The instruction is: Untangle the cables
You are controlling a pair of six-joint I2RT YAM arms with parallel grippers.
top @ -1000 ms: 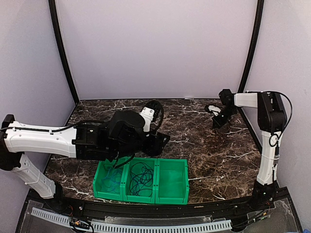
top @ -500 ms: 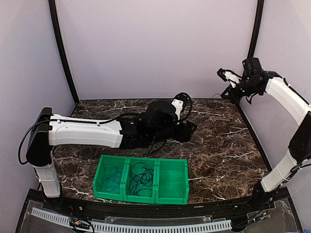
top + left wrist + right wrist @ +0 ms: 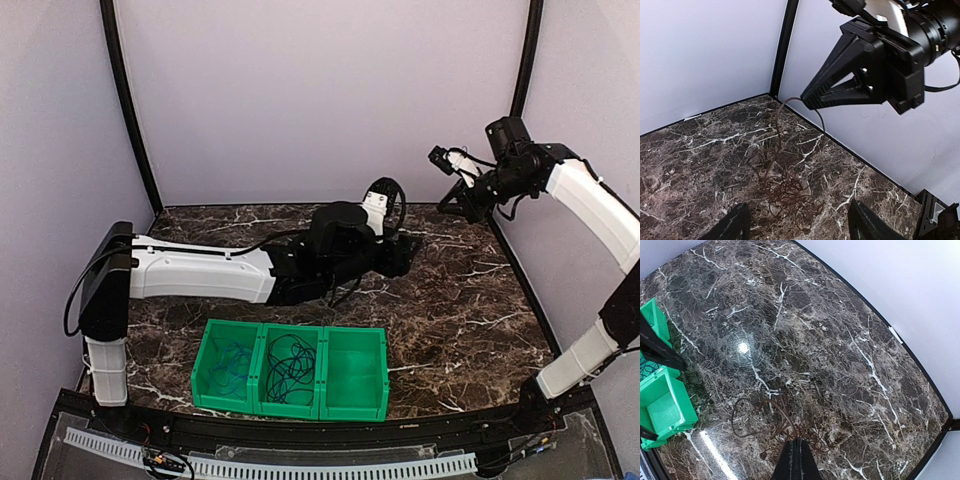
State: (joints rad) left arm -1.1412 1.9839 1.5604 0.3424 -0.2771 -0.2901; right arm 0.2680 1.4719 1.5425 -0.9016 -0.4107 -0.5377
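Observation:
A thin brown cable (image 3: 785, 190) lies in a loose tangle on the dark marble table near the back right corner. One strand rises from it to my right gripper (image 3: 806, 101), which is raised high above the table (image 3: 447, 203) and shut on that strand. In the right wrist view the shut jaws (image 3: 797, 444) hold the brown cable (image 3: 782, 417) above the tangle. My left gripper (image 3: 800, 230) is open and empty, high over the table just short of the tangle, reaching across the middle (image 3: 405, 255).
A green three-compartment bin (image 3: 290, 400) stands at the front; its left compartment holds a bluish cable (image 3: 232, 365), the middle one a black cable (image 3: 291, 360), the right one nothing. The bin also shows in the right wrist view (image 3: 662, 405). Walls enclose the back and sides.
My left arm swung from over the bin toward the back right. My right gripper rose from the table to high in the back right corner, drawing the brown strand up.

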